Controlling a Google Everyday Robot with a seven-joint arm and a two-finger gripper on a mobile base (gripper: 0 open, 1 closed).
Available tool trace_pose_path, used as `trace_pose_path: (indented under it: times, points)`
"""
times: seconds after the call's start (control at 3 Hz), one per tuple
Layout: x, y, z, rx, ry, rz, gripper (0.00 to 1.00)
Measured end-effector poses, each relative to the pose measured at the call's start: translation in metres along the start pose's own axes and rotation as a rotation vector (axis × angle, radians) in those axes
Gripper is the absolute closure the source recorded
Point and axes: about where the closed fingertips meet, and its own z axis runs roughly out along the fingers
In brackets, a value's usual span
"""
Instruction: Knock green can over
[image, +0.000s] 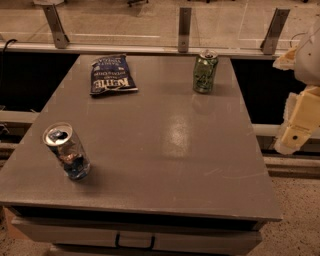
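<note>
Green can stands upright at the far right of the table, untouched. Gripper hangs off the table's right edge, well apart from the can; it is open. Chip bag lies far left. Blue-and-silver can stands near left.

Two drink cans stand on the one worktop: one green can and one blue-and-silver can. One dark blue chip bag lies there too. One gripper hangs beyond the worktop's right edge. Three metal posts line the back.
</note>
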Motion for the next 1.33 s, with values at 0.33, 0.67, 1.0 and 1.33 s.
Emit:
trace_pose_path:
  times: [0.33,0.67,1.0,1.33]
  points:
    - [0.0,-0.002,-0.001,0.008,-0.002,0.001,0.0]
    - [-0.006,-0.035,0.007,0.034,-0.03,-0.024,0.0]
    - [-0.022,-0.089,0.025,0.055,-0.074,-0.071,0.0]
    - [-0.045,-0.141,0.048,0.068,-0.121,-0.1,0.0]
